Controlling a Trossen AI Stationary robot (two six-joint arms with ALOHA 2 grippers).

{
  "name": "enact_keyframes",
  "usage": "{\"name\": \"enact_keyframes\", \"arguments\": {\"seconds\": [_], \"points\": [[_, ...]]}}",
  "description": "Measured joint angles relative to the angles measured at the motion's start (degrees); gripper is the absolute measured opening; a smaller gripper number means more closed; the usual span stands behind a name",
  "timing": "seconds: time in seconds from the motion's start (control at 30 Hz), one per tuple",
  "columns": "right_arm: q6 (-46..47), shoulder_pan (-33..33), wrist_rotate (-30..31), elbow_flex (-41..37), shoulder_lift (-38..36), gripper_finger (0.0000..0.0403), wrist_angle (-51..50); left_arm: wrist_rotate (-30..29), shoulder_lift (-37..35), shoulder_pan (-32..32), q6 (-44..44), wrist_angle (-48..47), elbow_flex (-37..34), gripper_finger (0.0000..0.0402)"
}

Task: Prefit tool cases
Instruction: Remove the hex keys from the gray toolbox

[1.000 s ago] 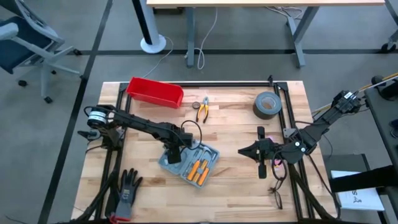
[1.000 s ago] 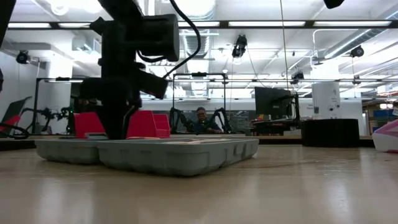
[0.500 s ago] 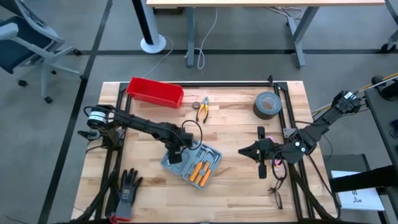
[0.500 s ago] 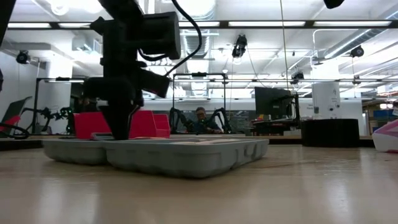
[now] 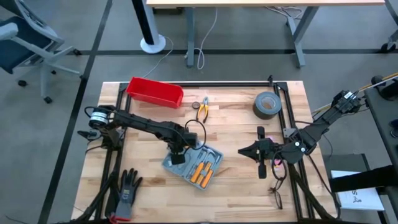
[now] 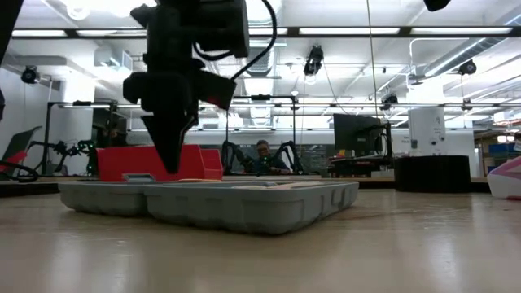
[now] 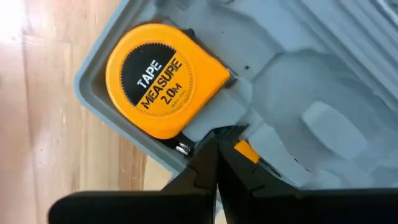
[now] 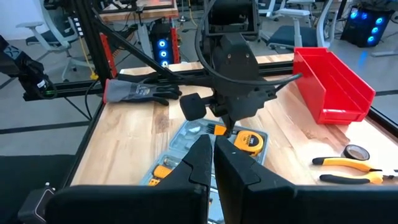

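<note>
Hovering over the open grey-blue hinged plastic tool case [image 5: 193, 165] mid-counter, left hand [image 5: 178, 154] pinched closed and empty beside the round yellow tape measure [image 7: 163, 79], right hand [image 5: 242, 151] closed, waiting apart.

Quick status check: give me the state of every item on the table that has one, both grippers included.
Tool case: open, lying flat on the table.
Tape measure: seated in its slot in the case.
Left gripper: shut, over the case beside the tape measure, holding nothing.
Right gripper: shut, empty, waiting right of the case.
Red bin: upright at the far edge.
Pliers: lying loose on the table.
</note>
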Motion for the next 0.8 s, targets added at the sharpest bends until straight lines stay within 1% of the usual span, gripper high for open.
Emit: {"name": "enact_keyframes", "arguments": {"seconds": [0.1,0.3,0.4,0.67,0.8], "points": [[0.0,0.0,0.0,0.0,0.0,0.0,0.0,0.1,0.0,0.0,0.3,-2.3,1.0,0.0],[0.0,0.0,0.0,0.0,0.0,0.0,0.0,0.3,-0.1,0.0,0.7,-2.6,0.5,0.0007],[0.0,0.0,0.0,0.0,0.0,0.0,0.0,1.0,-0.1,0.0,0.7,-1.1,-0.6,0.003],[-0.1,0.0,0.0,0.0,0.0,0.0,0.0,1.6,0.7,0.1,1.5,0.3,-1.9,0.0116],[0.0,0.0,0.0,0.0,0.0,0.0,0.0,1.4,0.8,0.1,1.9,1.7,-1.9,0.0144]]}}
